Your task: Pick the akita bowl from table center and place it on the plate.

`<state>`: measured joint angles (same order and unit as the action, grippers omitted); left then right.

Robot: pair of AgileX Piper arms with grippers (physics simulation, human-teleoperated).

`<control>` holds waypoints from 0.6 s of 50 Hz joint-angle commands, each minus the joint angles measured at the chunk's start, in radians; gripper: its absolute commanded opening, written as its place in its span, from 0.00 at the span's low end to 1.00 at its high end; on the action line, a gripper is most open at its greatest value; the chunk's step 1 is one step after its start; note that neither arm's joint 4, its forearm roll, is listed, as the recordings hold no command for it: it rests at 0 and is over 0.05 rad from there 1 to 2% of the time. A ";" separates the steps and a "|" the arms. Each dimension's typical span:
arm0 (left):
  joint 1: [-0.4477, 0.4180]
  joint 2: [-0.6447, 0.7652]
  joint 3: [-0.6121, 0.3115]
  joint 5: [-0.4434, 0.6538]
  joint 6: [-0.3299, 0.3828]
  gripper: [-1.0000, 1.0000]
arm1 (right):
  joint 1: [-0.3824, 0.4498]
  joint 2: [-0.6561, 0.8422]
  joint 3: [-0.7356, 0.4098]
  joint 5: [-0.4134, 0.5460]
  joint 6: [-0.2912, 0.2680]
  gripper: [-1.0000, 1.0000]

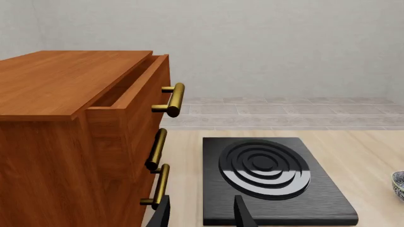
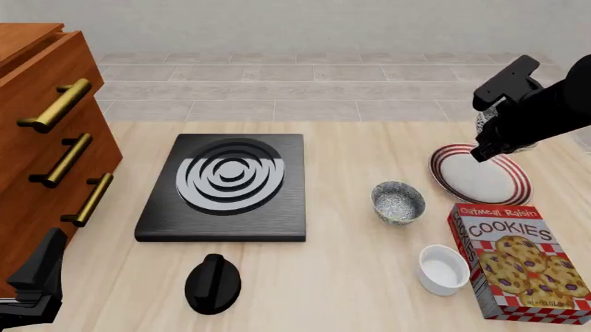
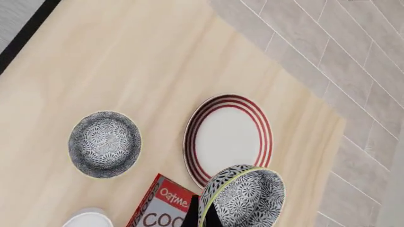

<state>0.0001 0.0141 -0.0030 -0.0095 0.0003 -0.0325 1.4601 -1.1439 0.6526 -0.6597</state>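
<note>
at the far left of the front view a red-brown wooden drawer cabinet with three brass bar handles fills the edge; the left wrist view alone shows its top drawer pulled slightly out. below it, at the lower left corner, the left gripper hangs over the table, and the wrist view shows its dark fingers spread apart with nothing between them. right of the cabinet lies a flat black stove plate with glossy concentric rings, a black knob beneath it. further right a speckled second bowl sits on the pale wooden table, then a plain white small bowl and a cookie box. at the upper right the right gripper is clenched on the rim of the akita bowl, held tilted above the far edge of the red-striped plate; only the right wrist view shows this grip clearly.
</note>
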 commanded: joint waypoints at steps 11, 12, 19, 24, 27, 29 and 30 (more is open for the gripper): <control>0.000 0.000 0.000 0.000 0.000 1.00 | -0.020 0.001 0.048 -0.159 0.110 0.00; 0.000 0.000 0.000 0.000 0.000 1.00 | -0.019 0.002 0.055 -0.166 0.107 0.00; 0.000 0.000 0.000 0.000 0.000 1.00 | -0.012 0.009 0.104 -0.207 0.154 0.00; 0.000 0.000 0.000 0.000 0.000 1.00 | -0.022 0.018 0.140 -0.256 0.177 0.00; 0.000 0.000 0.000 0.000 0.000 1.00 | -0.028 0.018 0.163 -0.286 0.185 0.00; 0.000 0.000 0.000 0.000 0.000 1.00 | -0.026 0.016 0.169 -0.293 0.193 0.00; 0.000 0.000 0.000 0.000 0.000 1.00 | -0.024 0.011 0.171 -0.291 0.192 0.00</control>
<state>0.0000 0.0141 -0.0030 -0.0095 0.0003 -0.0518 1.4751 -1.0164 0.4241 -0.5095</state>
